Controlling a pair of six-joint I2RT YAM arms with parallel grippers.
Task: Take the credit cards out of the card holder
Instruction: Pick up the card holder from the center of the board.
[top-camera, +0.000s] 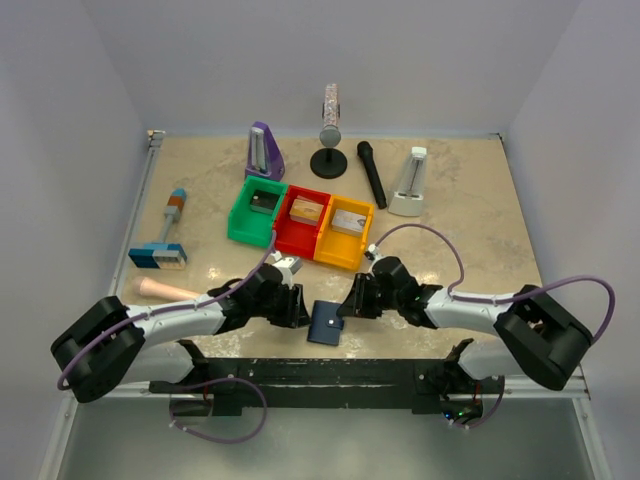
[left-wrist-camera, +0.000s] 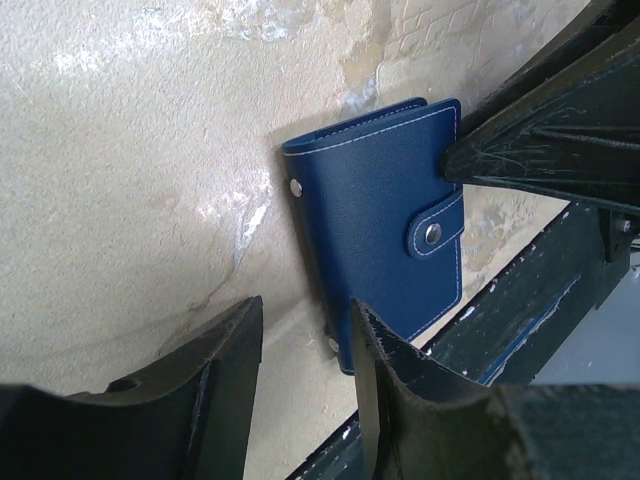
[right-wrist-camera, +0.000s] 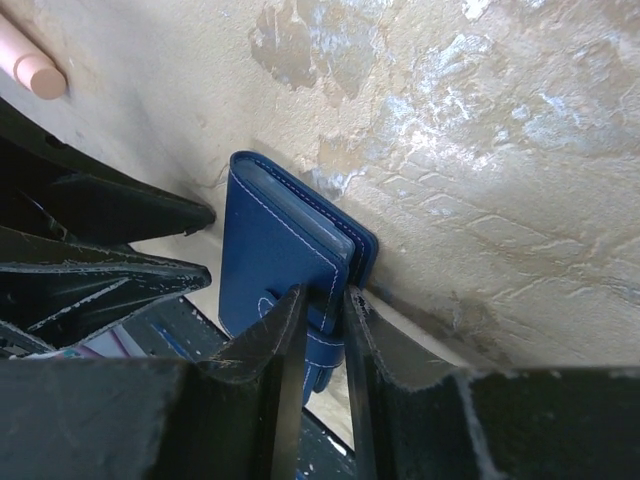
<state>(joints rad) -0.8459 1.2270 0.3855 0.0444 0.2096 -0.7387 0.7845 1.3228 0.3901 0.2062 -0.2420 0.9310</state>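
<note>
Right wrist view: the right gripper (right-wrist-camera: 324, 298) straddles the strap-side edge of the card holder (right-wrist-camera: 275, 250), jaws set narrow (firm clamping cannot be confirmed), probably to pin or lift it for unsnapping. The left gripper (left-wrist-camera: 305, 325) hovers just beside the opposite end, jaws apart and empty, placed to assist. The card holder lies on the table (top-camera: 480, 190) near its near edge, between the arms. It is navy, white-stitched and snapped shut. No credit cards show.

No legible text, labels or numbers anywhere.
</note>
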